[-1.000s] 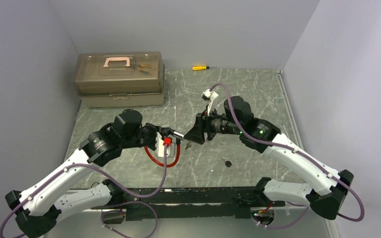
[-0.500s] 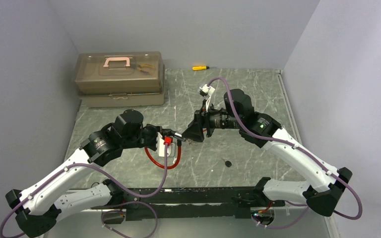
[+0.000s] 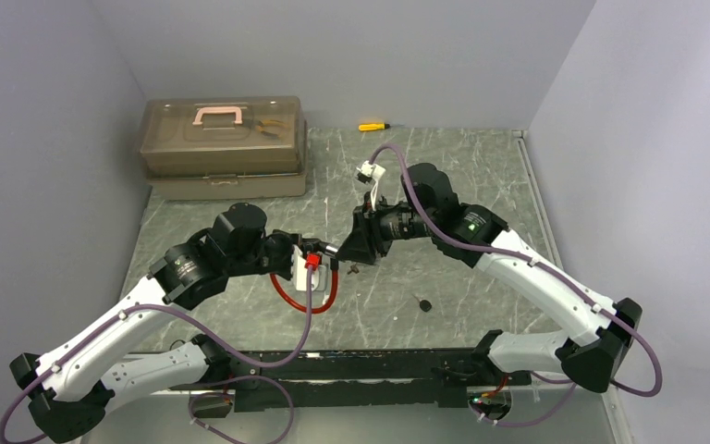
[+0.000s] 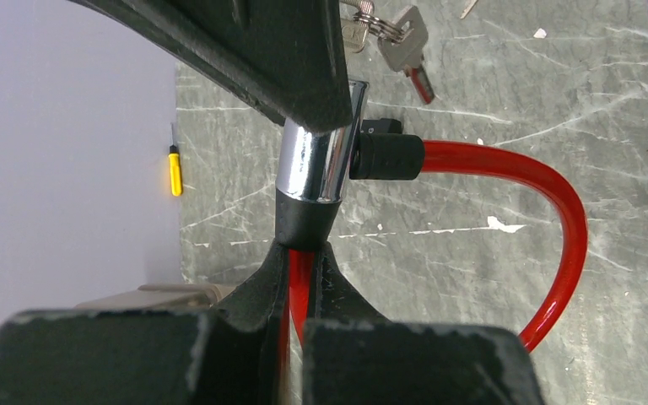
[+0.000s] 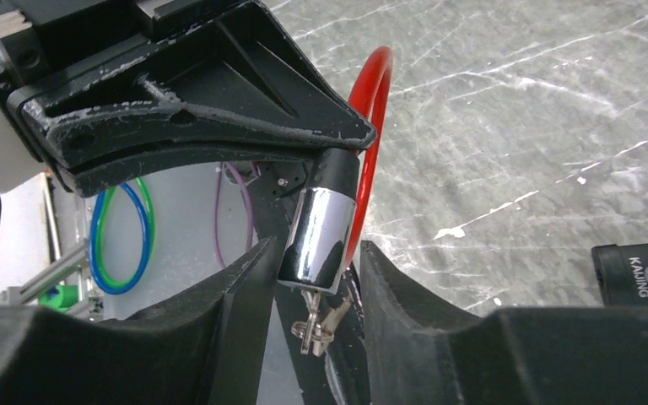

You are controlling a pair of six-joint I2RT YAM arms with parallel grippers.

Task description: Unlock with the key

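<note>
Cable lock (image 4: 312, 160) at centre of table (image 3: 481, 185), red loop sagging toward 6 o'clock, nearest arm bases. Small black piece (image 3: 422, 303) lies apart at 5 o'clock. We see left gripper (image 3: 322, 250) clamped tight on lock's black neck, chrome cylinder pointing to 3 o'clock. Key (image 5: 319, 325) hangs from cylinder's end, second key on same ring. Right gripper (image 5: 318, 245) comes in from 3 o'clock, jaws partly apart, straddling cylinder end and key, gap visible on one side. Farther: toolbox (image 3: 225, 146) at 10 o'clock, yellow screwdriver (image 3: 373, 126) at 12 o'clock by back wall.
</note>
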